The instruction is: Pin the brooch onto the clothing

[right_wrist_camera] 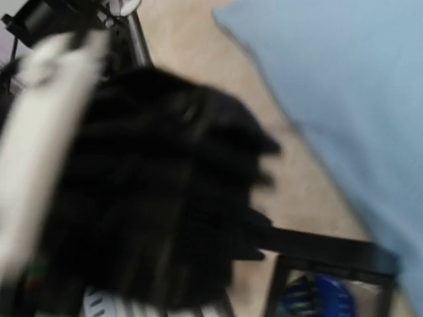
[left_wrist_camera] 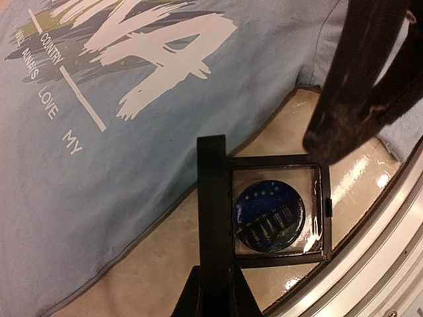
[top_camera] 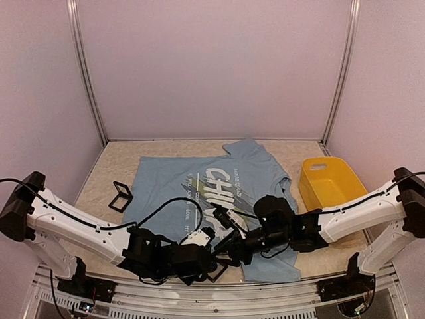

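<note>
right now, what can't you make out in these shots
- left wrist: the right gripper is a dark blur at a corner of the display case holding the brooch; open or shut unclear. The left gripper shows only two fingertips.
- right wrist: whole view motion-blurred; the brooch is cut off by the bottom edge.
- top external: the two grippers cover the display case and brooch.

A beige speckled surface (top_camera: 113, 166) carries a light blue short-sleeved T-shirt (top_camera: 172, 186) spread flat across its middle. A yellow plastic bin (top_camera: 329, 183) stands just right of the shirt, and a small black square frame (top_camera: 121, 197) lies left of it. A black square-framed display case (left_wrist_camera: 310, 191) sits just beside the hem.
</note>
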Available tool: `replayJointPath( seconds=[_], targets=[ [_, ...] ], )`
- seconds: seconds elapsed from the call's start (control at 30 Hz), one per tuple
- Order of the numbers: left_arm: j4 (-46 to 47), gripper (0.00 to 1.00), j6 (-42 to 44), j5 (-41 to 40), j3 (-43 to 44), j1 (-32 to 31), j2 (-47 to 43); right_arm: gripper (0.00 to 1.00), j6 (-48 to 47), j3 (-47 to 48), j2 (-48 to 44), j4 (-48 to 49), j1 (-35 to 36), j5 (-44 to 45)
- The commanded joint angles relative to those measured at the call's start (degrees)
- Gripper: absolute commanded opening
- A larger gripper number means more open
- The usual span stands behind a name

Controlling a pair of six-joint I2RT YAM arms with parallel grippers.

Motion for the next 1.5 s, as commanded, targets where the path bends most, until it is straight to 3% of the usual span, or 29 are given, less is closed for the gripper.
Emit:
replayJointPath(
  seconds=[0.0,0.17,0.37,0.7,1.47],
  targets=[
    [-6.40,0.08,-5.39,-1.38,4.69,-0.78,4.89,0.48,9.69,3.00,2.29,-5.47,-1.28,-6.22],
    [-7.57,0.14,-8.76,-1.12,5.93,-1.32,5.90,0.42,19.83,-3.84,-2.30,-3.54,-3.02,-5.77],
    [-5.26,0.14,-9.33,-1.36,5.52,-1.54,5.83,0.40,23.58,-1.64,0.43,-8.48,-4.62,-4.38],
    [-2.27,0.15,-9.64,-1.07,3.93,-1.54,5.34,0.36,23.85,3.25,9.34,-11.06,-6.70,-11.86],
    [7.44,0.16,-7.00,-0.64,-0.44,-1.46,2.98,0.33,24.00,6.40,18.67,-9.03,-7.42,-14.38]
  ],
)
